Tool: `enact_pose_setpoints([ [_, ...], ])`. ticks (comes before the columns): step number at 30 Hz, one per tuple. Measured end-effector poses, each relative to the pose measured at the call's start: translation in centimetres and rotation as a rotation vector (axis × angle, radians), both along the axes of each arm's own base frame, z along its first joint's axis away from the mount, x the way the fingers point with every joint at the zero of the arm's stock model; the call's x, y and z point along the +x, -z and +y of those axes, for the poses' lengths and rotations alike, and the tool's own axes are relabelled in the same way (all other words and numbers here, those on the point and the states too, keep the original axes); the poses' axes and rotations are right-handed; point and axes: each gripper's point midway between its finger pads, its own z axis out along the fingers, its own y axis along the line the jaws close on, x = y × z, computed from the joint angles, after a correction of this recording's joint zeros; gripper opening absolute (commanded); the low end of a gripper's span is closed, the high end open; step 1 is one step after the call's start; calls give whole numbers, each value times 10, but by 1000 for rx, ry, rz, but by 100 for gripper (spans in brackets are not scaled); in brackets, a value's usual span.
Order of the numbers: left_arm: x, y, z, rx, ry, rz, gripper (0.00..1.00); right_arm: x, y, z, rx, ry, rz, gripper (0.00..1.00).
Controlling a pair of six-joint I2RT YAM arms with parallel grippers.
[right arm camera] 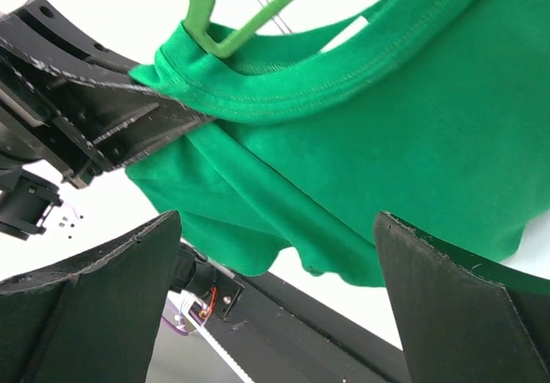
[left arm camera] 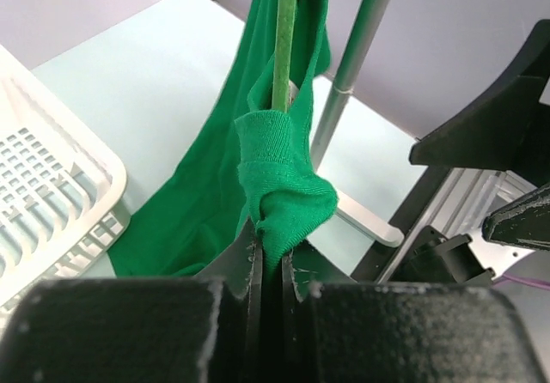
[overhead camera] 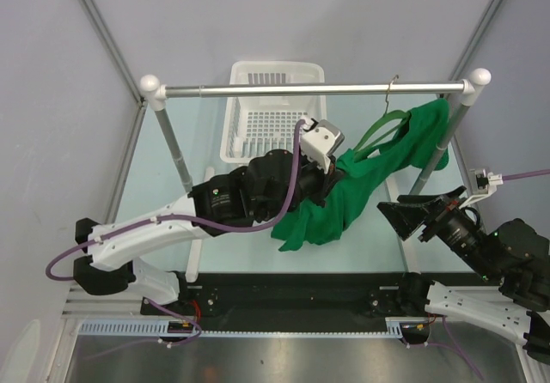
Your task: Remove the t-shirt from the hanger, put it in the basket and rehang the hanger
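Below the silver rail, toward its right end, the t-shirt hangs stretched down and to the left, from the hanger to the left arm.

Progress:
- Removal is judged begun but not complete. The t-shirt is still carried by the hanger, whose hook sits at the rail.
- In the right wrist view, a hanger arm passes through the neck opening. In the left wrist view, a hanger arm runs down into a bunched fold of cloth.
- In the top view, the left part of the hanger outline shows bare, so the cloth has probably slid partway off that side.
- The left gripper has its fingers pressed together on that bunched fold, just below the hanger arm.
- The right gripper stands spread wide and empty, near the cloth but not touching it.
- Left to do: draw the cloth clear of both hanger arms.

Not determinable:
- Cloth covers the right half of the hanger.
- Whether the left fingers also pinch the hanger arm inside the fold cannot be told.
- The left arm hides part of the lower hem in the top view.
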Motion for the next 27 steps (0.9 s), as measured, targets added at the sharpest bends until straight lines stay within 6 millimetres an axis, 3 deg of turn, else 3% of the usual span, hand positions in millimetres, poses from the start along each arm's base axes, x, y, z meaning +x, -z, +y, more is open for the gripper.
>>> enact_pose_setpoints([
  [11, 0, -31, 36, -33, -47, -44, 0, 1, 0, -1, 0, 8, 1, 100],
  [14, -6, -50, 56, -83, -42, -59, 0, 1, 0, 0, -1, 8, 2, 99],
  [20, -30, -59, 100, -153, 29, -78, 0, 4, 3, 5, -22, 6, 11, 100],
  [23, -42, -54, 120, -191, 65, -89, 0, 5, 7, 9, -36, 5, 17, 100],
  [27, -52, -24, 139, -186, 99, -84, 0, 7, 13, 14, -54, -1, 26, 100],
])
